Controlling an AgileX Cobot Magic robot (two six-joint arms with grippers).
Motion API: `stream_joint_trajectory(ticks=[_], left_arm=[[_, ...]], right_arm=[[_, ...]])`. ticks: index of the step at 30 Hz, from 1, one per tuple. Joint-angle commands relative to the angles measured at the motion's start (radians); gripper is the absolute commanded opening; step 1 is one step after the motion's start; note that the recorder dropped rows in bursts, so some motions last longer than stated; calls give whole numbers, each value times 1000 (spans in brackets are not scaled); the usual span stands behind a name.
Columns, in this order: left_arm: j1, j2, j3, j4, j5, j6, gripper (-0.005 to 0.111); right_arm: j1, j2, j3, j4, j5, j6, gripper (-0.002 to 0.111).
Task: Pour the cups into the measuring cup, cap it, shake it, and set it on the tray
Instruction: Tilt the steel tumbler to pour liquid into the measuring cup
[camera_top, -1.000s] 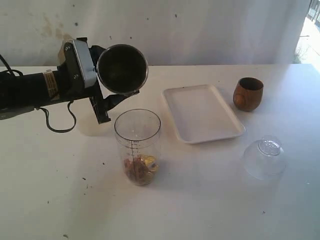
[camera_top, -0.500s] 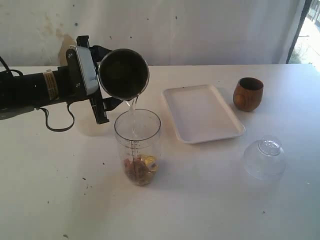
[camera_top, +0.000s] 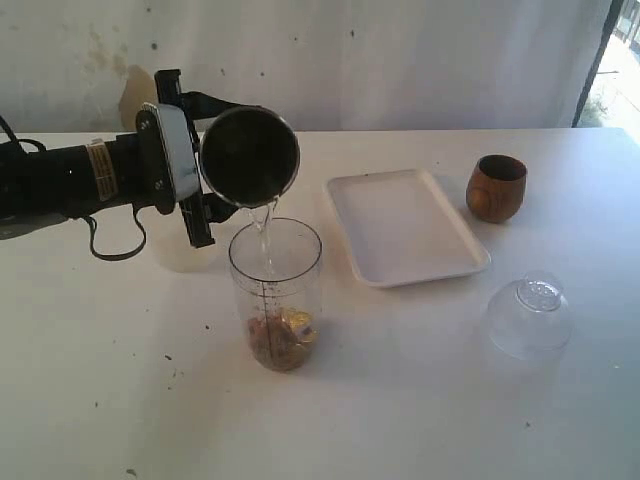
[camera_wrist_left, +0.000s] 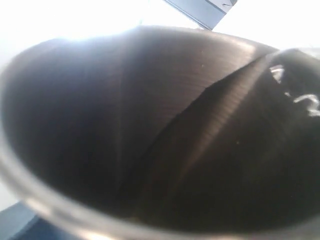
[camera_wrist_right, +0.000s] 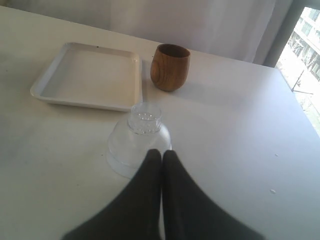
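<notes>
My left gripper (camera_top: 215, 158) is shut on the steel tumbler (camera_top: 250, 157), which it holds tipped on its side just above the measuring cup (camera_top: 276, 290). A thin stream of clear liquid (camera_top: 262, 232) runs from the tumbler's lip into the measuring cup, which has brown and yellow bits at its bottom. The left wrist view shows only the tumbler's dark inside (camera_wrist_left: 150, 125). The wooden cup (camera_top: 496, 188) (camera_wrist_right: 170, 67) stands upright beside the white tray (camera_top: 405, 225) (camera_wrist_right: 90, 75). My right gripper (camera_wrist_right: 161, 152) is shut and empty, high above the table, and does not show in the exterior view.
A clear domed lid (camera_top: 530, 315) (camera_wrist_right: 140, 140) sits on the table in front of the tray and wooden cup. A faint translucent cup (camera_top: 183, 256) stands below the left gripper. The left arm (camera_top: 60, 180) reaches in from the left edge.
The left gripper has tipped the steel tumbler further over the measuring cup, and liquid now pours out. The right side is unchanged.
</notes>
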Motion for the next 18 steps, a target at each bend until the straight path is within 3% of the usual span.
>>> stream_joint_trajectory(ticks=[1,18], left_arm=[[-2,-12,-13,-41,-57,21,0],[-2,-12,-13,-77,-48,191,0]], right_arm=[[-7,-5,7,-2,-9,-5,0],[-7,-5,7,0,-9,-5,0]])
